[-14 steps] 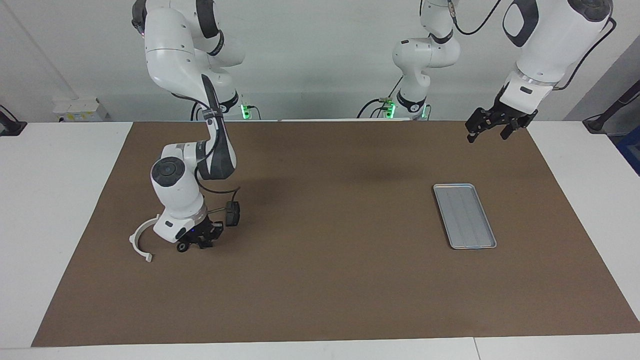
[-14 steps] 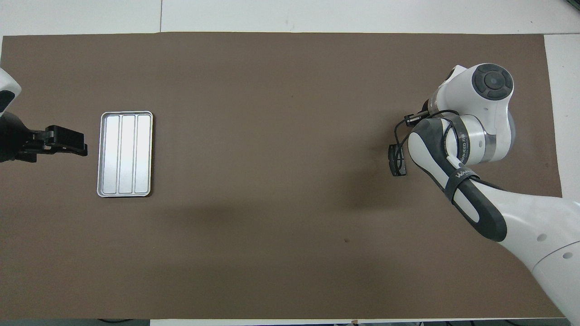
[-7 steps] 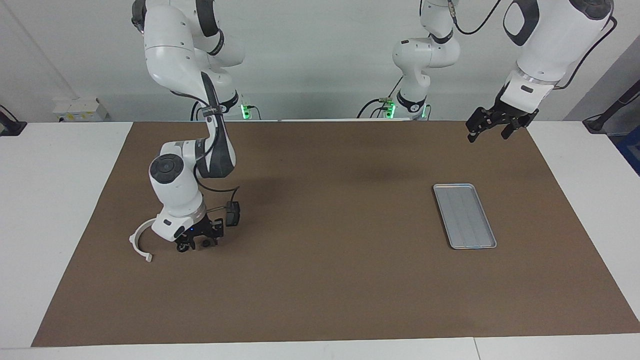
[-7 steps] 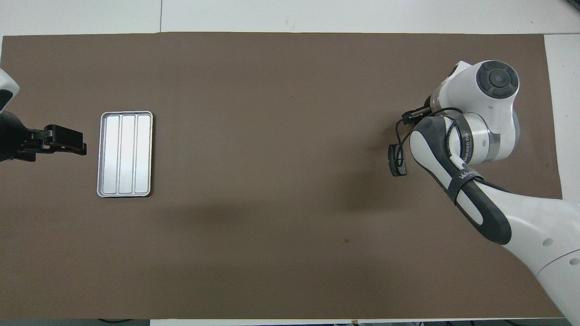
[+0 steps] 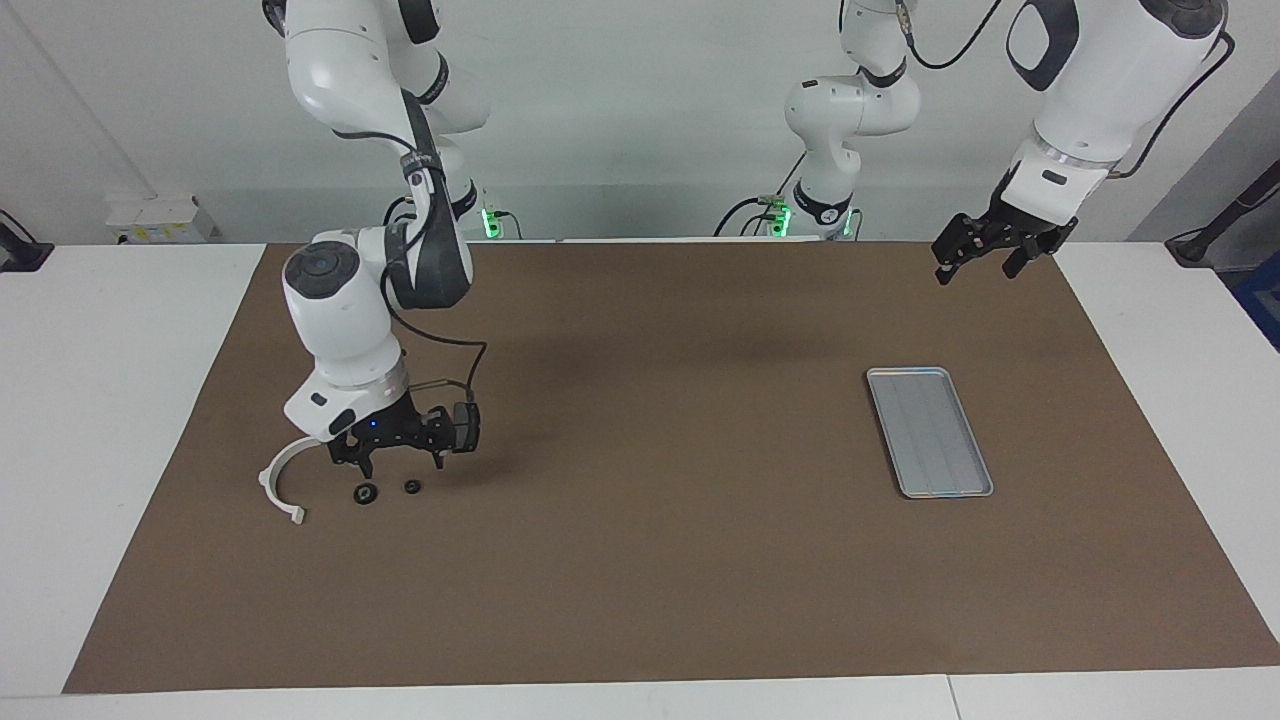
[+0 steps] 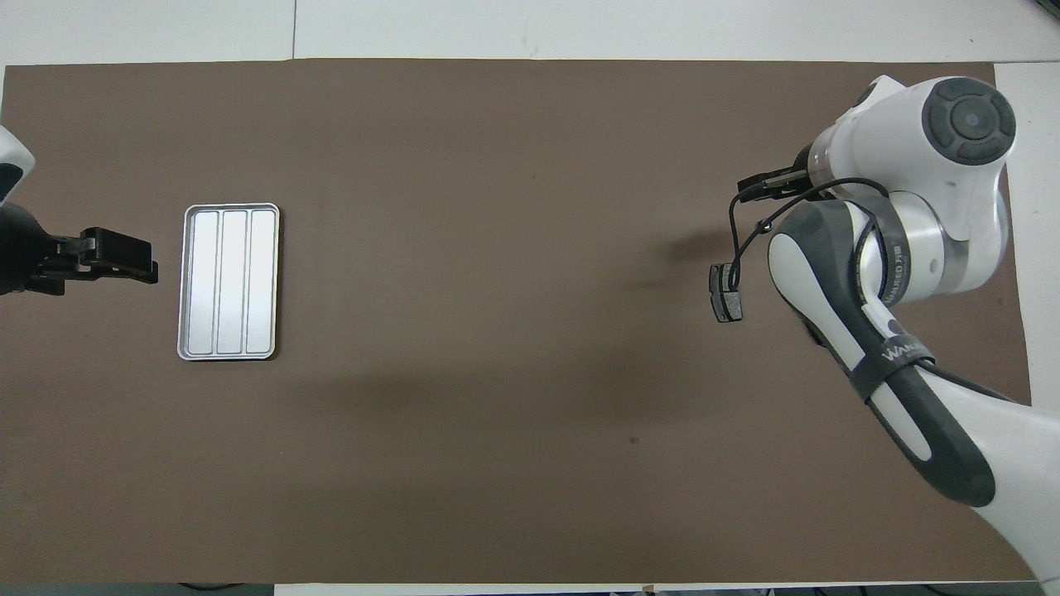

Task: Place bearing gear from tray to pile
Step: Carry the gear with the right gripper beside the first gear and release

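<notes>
Two small black round bearing gears (image 5: pixel 365 494) (image 5: pixel 411 487) lie on the brown mat beside the white half-ring bracket (image 5: pixel 279 481) of the pile, at the right arm's end. A dark grey pad-like piece (image 5: pixel 464 425) lies close by, nearer to the robots; it also shows in the overhead view (image 6: pixel 725 295). My right gripper (image 5: pixel 398 460) hangs open and empty just above the gears. The silver tray (image 5: pixel 930 432) (image 6: pixel 230 207) holds nothing. My left gripper (image 5: pixel 978 268) (image 6: pixel 137 258) waits open in the air beside the tray. The right arm hides the larger gear and bracket in the overhead view.
The brown mat (image 5: pixel 660 540) covers most of the white table. A black cable (image 5: pixel 478 365) loops down from the right arm toward the pad-like piece.
My right gripper has risen from the mat and left a second gear lying beside the first one. The left arm has not moved.
</notes>
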{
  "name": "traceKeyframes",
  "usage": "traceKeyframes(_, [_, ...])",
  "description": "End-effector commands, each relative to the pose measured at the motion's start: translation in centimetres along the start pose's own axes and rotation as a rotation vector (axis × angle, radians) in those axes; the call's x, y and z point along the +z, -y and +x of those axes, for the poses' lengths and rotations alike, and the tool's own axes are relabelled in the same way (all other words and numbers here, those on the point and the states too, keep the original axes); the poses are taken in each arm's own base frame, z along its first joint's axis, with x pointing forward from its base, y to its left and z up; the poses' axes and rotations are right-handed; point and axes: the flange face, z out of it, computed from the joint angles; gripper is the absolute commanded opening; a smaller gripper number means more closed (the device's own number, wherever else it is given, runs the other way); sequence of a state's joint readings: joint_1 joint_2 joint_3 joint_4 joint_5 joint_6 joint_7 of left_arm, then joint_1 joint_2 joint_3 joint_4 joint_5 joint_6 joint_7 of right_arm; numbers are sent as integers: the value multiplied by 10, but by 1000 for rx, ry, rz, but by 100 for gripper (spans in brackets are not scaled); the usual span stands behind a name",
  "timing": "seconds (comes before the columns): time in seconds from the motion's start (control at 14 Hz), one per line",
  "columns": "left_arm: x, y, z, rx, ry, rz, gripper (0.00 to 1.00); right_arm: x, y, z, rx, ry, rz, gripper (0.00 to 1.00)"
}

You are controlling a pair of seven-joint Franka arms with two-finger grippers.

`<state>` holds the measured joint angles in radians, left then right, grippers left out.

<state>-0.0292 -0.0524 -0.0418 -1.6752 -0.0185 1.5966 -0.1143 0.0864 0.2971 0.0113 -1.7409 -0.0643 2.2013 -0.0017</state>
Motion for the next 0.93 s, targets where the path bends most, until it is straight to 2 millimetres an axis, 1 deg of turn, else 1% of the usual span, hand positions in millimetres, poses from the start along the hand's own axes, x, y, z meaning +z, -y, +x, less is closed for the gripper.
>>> traceKeyframes(0.0, [-5,4,-3,7,-17,13,100,-84,-3,-9,24,15,7,100])
traceKeyframes(0.07, [-7,4,-3,7,-20,13,100,-112,-5,-12,27,27,6,100])
traceKeyframes(0.21, [-8,3,-3,8,-25,12,100,-157,-10,-16,23,17,1,100])
traceKeyframes(0.29, [-7,4,-3,7,-22,13,100,-176,-16,-19,34,8,-1,100])
traceKeyframes(0.43, [-7,6,-3,5,-23,12,100,-202,-23,-30,45,15,-3,100])
traceKeyframes(0.5, [-7,7,-3,1,-22,12,100,-207,-26,-39,39,42,-3,100])
traceKeyframes(0.57, [-8,7,-3,1,-23,12,100,-206,-31,-46,43,86,0,100])
traceKeyframes(0.72, [-7,7,-3,1,-23,12,100,-208,-48,-62,82,143,25,100])
traceKeyframes(0.79, [-8,7,-2,1,-26,12,100,-203,-60,-73,108,155,37,100])
traceKeyframes(0.86, [-8,7,-2,1,-25,12,100,-198,-72,-80,130,152,68,100])
